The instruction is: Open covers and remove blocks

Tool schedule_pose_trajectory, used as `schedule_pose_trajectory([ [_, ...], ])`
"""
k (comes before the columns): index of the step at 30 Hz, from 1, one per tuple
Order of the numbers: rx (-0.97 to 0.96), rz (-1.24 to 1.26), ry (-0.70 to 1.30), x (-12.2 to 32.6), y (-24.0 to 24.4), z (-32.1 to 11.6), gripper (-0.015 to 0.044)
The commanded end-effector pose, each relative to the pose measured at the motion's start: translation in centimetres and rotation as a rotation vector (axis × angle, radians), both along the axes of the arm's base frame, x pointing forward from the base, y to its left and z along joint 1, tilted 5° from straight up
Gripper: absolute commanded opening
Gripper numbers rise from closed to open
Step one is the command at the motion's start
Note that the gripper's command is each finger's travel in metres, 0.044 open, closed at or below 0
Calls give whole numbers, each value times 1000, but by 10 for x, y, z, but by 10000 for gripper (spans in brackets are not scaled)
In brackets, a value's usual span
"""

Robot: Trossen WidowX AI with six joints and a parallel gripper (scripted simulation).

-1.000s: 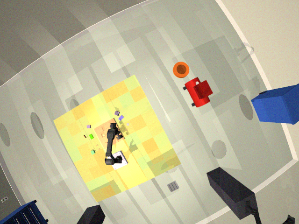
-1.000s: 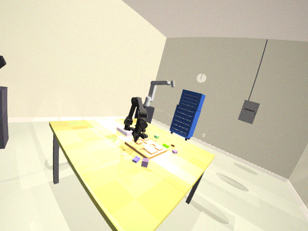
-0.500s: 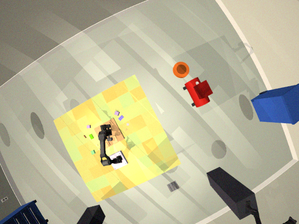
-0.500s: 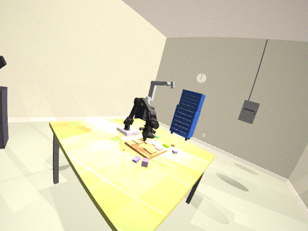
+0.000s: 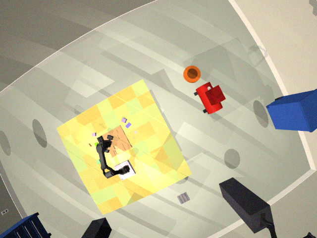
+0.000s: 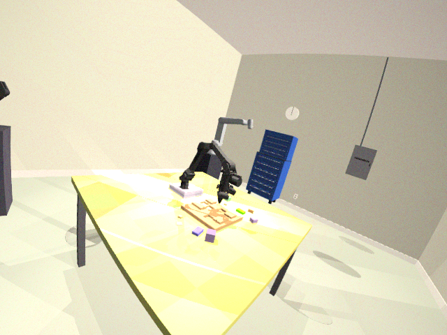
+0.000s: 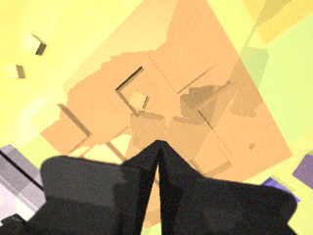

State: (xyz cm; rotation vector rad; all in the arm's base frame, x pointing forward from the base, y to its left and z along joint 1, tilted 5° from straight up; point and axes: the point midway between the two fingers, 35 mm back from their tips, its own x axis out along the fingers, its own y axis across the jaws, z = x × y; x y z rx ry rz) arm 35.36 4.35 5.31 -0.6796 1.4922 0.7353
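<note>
The tan puzzle board (image 5: 126, 141) (image 7: 196, 29) lies on the table. My gripper (image 6: 220, 200) (image 7: 159, 144) is shut and empty above it. Covers and slots show as raised edges and dark lines; which covers are open I cannot tell. A small pale square piece (image 7: 138, 100) stands on the board by an L-shaped edge. Off the board lie a purple cube (image 5: 124, 119) (image 6: 210, 235), a flat violet block (image 5: 128, 125) (image 6: 198, 231), a smaller purple block (image 5: 93, 134) (image 6: 253, 219), a green block (image 5: 96, 144) (image 6: 240, 211), a teal block (image 5: 98, 161) and a brown block (image 5: 89, 145) (image 6: 251, 211).
Two small pale pieces lie beside the board, one (image 7: 34, 43) a little beyond the other (image 7: 19, 71). The arm's pale base plate (image 5: 130, 174) (image 6: 191, 192) stands close to the board. The patchwork table (image 5: 143, 102) (image 6: 180, 281) carries everything.
</note>
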Motion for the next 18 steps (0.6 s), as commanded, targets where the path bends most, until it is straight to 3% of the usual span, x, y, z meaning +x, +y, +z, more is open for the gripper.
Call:
schedule_pose_trajectory([
  [1, -1, -133, 6, -6, 26, -1, 0],
  [6, -6, -259, 11, -13, 48, -1, 0],
  [18, -6, -264, 11, -12, 49, -16, 0],
])
